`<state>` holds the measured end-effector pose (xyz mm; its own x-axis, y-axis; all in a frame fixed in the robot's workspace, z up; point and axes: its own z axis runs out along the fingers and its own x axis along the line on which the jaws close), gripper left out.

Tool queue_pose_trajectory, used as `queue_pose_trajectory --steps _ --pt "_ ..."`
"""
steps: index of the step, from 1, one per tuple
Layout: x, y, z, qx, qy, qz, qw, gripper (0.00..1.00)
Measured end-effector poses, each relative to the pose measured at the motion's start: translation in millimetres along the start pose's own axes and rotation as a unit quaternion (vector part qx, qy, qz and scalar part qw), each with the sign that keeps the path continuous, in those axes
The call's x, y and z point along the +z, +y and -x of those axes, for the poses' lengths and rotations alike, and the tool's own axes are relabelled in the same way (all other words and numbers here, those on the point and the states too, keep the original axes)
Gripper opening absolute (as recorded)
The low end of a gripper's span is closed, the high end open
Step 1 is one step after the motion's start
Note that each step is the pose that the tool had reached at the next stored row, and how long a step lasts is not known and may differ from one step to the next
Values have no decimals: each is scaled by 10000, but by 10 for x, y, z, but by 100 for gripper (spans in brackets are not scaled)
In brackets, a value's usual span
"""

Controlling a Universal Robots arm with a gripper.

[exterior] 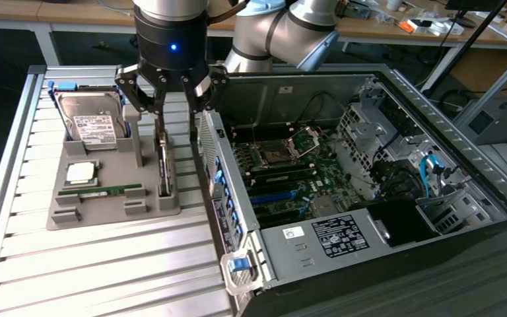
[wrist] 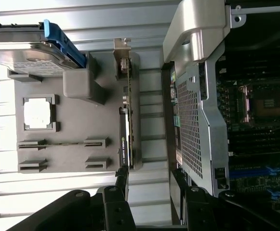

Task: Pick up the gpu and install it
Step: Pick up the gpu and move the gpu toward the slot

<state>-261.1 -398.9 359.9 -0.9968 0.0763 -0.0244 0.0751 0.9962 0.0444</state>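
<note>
The gpu stands on its edge in a slot of the grey holder, at that holder's side nearest the computer case. It is a thin card with a green board and a silver end bracket. In the wrist view the gpu runs lengthwise along the holder's edge. My gripper hangs open just above the card's far end, one finger over it, the other off toward the case, and nothing between them. In the wrist view the gripper is apart from the card, and one of its fingers lines up with the card's end.
The holder also carries a silver hard drive, a square processor chip and a narrow memory stick. The open computer case lies at the exterior view's right with its motherboard exposed. Its perforated metal wall stands close beside the gpu.
</note>
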Motion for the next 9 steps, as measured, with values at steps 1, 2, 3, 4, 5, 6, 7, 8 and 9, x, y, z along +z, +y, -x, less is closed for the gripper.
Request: queue_pose_trajectory --steps 1,2,3,4,5,6,7,8,9 --pt "2 0 0 0 0 0 10000 48" --pt "5 0 0 0 0 0 10000 48" --pt "10 0 0 0 0 0 10000 48" --pt "12 -1 0 0 0 0 10000 48" --pt "14 -1 -1 0 0 0 10000 48" --pt "17 -1 -1 0 0 0 10000 48" --pt "20 -1 -1 0 0 0 10000 48" --pt "22 -1 -1 0 0 0 10000 48" --pt "25 -1 -1 0 0 0 10000 48"
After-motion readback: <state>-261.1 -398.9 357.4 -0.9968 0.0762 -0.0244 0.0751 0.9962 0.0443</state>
